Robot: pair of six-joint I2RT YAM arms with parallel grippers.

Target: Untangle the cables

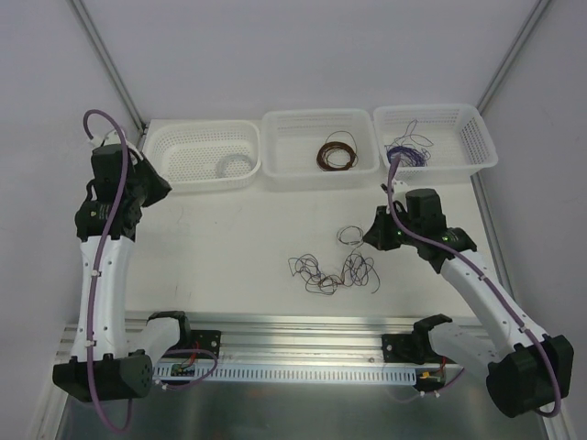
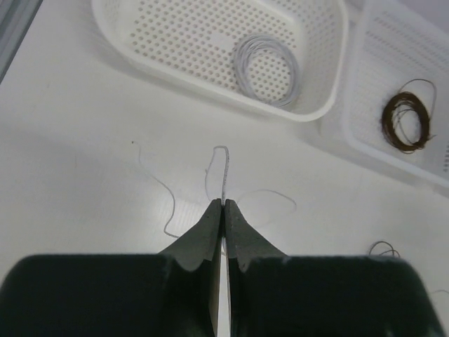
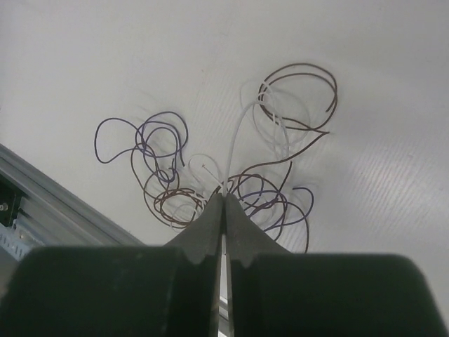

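The cables (image 1: 332, 272) lie as a small scribble of purple, dark brown and pale loops on the white table, front centre. In the right wrist view the tangle (image 3: 172, 200) spreads just beyond my fingertips. My right gripper (image 1: 368, 236) (image 3: 224, 196) is shut on a pale wire (image 3: 233, 144) that rises out of the tangle. My left gripper (image 1: 162, 189) (image 2: 223, 203) is far to the left, near the left basket. It is shut on a thin pale wire (image 2: 224, 168) whose loose ends curl on the table.
Three white baskets line the back. The left one (image 1: 197, 128) holds a neat white coil (image 2: 266, 62). The middle one (image 1: 316, 117) holds a brown coil (image 1: 337, 153). The right one (image 1: 481, 137) holds purple wire (image 1: 408, 151). A metal rail (image 1: 293, 330) runs along the near edge.
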